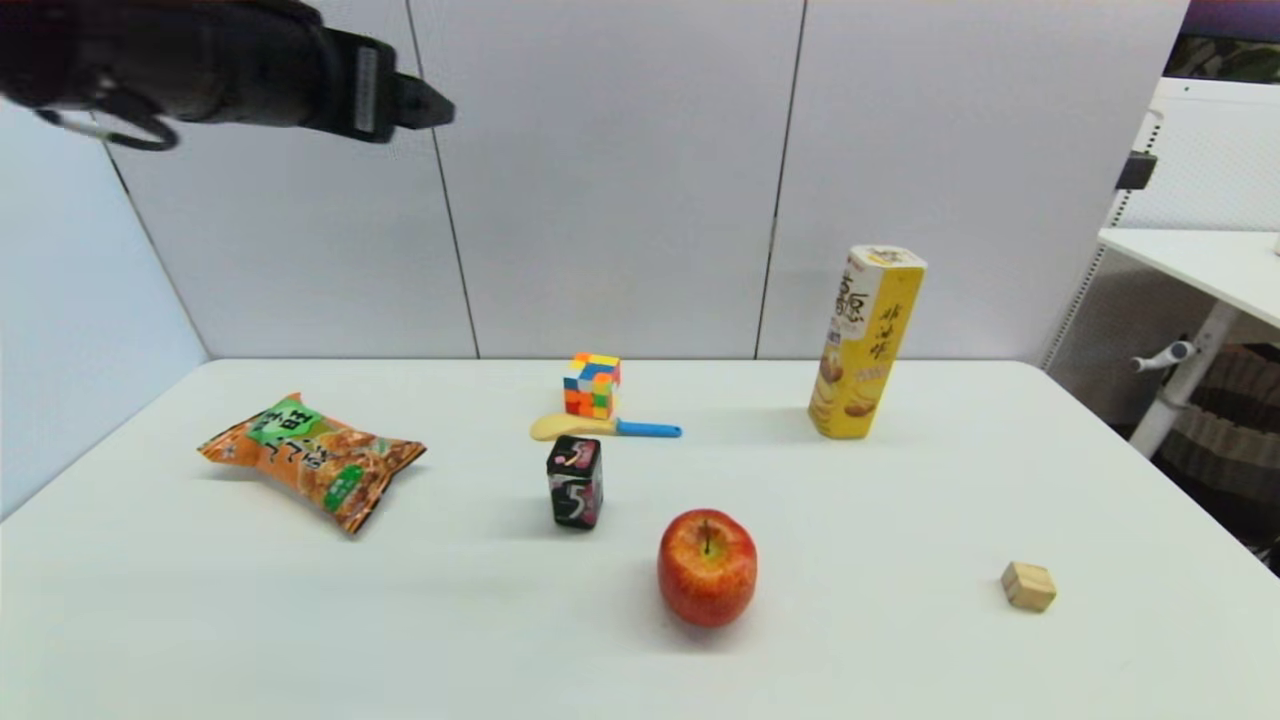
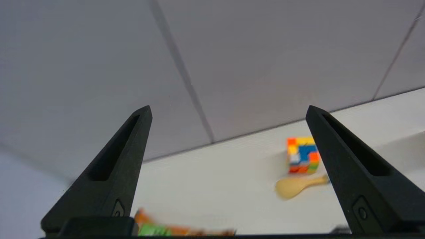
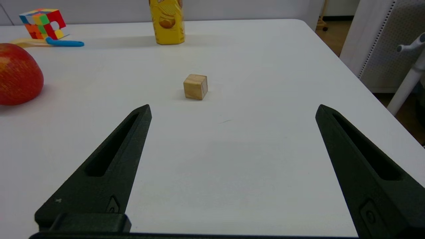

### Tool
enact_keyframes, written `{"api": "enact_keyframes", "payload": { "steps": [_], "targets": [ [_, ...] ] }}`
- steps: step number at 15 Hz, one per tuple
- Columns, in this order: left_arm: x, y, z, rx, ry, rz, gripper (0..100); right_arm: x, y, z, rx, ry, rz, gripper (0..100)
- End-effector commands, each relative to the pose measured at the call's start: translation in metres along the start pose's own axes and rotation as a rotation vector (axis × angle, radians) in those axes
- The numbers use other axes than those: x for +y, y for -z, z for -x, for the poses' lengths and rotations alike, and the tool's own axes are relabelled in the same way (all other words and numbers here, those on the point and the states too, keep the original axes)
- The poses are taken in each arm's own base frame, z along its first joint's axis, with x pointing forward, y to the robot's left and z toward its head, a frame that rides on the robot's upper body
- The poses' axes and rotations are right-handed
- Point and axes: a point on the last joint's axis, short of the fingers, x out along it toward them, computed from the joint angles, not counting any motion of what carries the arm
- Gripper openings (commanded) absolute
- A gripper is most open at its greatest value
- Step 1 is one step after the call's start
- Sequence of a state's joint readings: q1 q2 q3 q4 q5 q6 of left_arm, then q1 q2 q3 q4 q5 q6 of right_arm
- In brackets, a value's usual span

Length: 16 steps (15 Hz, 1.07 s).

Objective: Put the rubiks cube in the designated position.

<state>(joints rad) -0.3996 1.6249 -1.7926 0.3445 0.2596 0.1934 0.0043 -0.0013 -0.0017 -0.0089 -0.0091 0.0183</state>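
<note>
The rubiks cube (image 1: 592,384) stands at the back middle of the white table (image 1: 150,600), right behind a wooden spatula with a blue handle (image 1: 600,428). It also shows in the left wrist view (image 2: 302,155) and the right wrist view (image 3: 43,22). My left gripper (image 2: 229,111) hangs high in the air at the far left (image 1: 430,105), well above and away from the cube, open and holding nothing. My right gripper (image 3: 232,111) hovers low over the table's right front, open and empty. The designated position has no mark that I can pick out on the tabletop.
An orange snack bag (image 1: 312,458) lies at the left. A black box marked "5" (image 1: 575,482) stands in front of the spatula, with a red apple (image 1: 707,565) nearer. A tall yellow chips box (image 1: 865,342) stands back right. A small wooden cube (image 1: 1028,586) sits front right.
</note>
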Motion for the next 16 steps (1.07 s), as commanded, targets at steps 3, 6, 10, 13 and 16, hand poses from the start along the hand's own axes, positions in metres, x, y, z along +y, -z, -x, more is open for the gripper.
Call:
{"api": "enact_keyframes", "payload": {
  "steps": [3, 6, 10, 13, 16],
  "targets": [
    [0.038, 0.135, 0.170, 0.033, -0.146, 0.048, 100, 0.000, 0.000, 0.000, 0.001, 0.000, 0.000, 100],
    [0.021, 0.214, 0.200, 0.034, -0.080, 0.086, 100, 0.000, 0.000, 0.000, 0.001, 0.000, 0.000, 100],
    [-0.007, 0.299, 0.222, 0.058, -0.050, 0.094, 100, 0.000, 0.000, 0.000, 0.001, 0.000, 0.000, 100],
    [-0.022, 0.351, 0.228, 0.034, -0.043, 0.095, 100, 0.000, 0.000, 0.000, 0.001, 0.000, 0.000, 100],
    [-0.023, 0.357, 0.233, -0.063, -0.118, 0.124, 100, 0.000, 0.000, 0.000, 0.001, 0.000, 0.000, 100]
  ]
}}
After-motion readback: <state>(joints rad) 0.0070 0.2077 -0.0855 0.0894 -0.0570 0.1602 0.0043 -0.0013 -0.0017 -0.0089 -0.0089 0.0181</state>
